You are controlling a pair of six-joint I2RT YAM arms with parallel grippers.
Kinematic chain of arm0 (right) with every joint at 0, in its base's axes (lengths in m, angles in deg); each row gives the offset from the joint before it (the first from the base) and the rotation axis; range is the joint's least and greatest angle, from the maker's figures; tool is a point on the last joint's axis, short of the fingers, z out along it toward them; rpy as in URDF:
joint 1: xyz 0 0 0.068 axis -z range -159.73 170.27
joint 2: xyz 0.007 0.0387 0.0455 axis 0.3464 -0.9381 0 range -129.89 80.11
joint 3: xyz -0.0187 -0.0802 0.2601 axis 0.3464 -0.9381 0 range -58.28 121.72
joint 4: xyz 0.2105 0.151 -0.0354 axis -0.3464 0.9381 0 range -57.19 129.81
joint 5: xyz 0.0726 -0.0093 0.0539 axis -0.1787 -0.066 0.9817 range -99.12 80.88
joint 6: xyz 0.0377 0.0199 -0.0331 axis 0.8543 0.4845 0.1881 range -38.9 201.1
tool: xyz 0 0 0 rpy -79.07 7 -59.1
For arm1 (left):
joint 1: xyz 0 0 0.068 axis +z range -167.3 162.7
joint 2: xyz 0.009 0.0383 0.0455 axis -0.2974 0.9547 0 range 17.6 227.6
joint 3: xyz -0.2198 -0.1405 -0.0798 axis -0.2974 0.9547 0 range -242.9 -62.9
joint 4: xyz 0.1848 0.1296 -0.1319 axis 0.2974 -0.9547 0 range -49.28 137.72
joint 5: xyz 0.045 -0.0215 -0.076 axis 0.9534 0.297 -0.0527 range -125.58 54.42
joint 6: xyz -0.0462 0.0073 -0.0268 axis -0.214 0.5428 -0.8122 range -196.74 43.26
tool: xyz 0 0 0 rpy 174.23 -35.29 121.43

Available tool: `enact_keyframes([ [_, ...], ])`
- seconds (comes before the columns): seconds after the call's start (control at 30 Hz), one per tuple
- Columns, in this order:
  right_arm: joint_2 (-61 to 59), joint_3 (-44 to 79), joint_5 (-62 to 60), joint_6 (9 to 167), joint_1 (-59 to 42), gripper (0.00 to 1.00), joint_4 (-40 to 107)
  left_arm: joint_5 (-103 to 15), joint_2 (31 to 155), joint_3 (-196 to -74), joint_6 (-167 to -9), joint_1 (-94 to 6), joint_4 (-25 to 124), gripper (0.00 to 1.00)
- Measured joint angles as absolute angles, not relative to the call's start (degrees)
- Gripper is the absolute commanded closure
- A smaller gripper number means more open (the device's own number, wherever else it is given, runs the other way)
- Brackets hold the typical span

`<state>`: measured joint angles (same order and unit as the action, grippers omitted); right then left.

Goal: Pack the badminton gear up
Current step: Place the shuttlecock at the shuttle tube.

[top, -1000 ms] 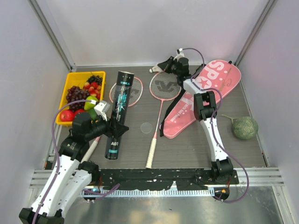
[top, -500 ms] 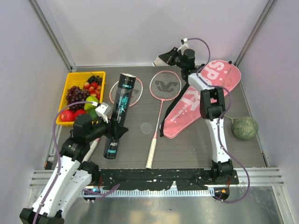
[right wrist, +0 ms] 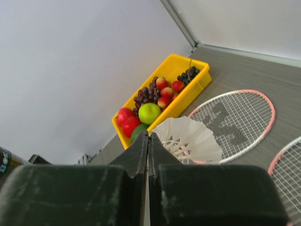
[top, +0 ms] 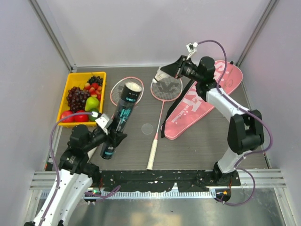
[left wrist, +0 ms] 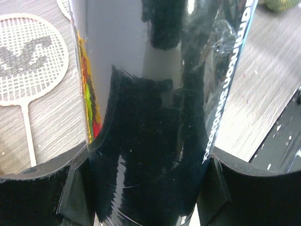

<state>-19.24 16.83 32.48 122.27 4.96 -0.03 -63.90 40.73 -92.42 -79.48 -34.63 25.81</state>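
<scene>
Grey wood-grain table (top: 197, 150) between pale walls. The left gripper (top: 112, 140) is clamped round the tube (top: 123, 110) near its base, the long axis leaning from lower left up to an open mouth at upper centre. Right of that mouth and apart from it, the right gripper (top: 170, 71) pinches the shuttlecock (top: 162, 75), cork leftward. Tube print partly reads "…dminton"; the bag (top: 181, 120) lettering is half hidden

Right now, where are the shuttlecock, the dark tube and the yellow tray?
shuttlecock (right wrist: 190, 137): right wrist view, on its white feather skirt.
dark tube (top: 121, 117): top external view, middle of its body.
yellow tray (top: 80, 74): top external view, on its far rim.
</scene>
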Motion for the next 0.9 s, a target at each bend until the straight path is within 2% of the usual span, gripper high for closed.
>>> enact_keyframes([
  [0.2,-6.39,17.00,34.14,114.19,5.02,0.95,18.75,-70.21,40.54,-87.65,-70.80,-35.35,30.88,1.00],
  [0.47,9.53,25.75,35.48,106.54,5.26,0.95,38.33,-78.02,45.41,-86.43,-59.83,-35.37,40.65,1.00],
  [0.7,12.41,34.97,38.27,105.22,4.80,0.95,45.85,-80.62,52.17,-87.87,-58.24,-36.22,50.02,1.00],
  [0.9,12.37,37.07,38.78,106.32,1.81,0.95,47.93,-79.50,58.90,-91.37,-59.02,-37.97,53.24,1.00],
])
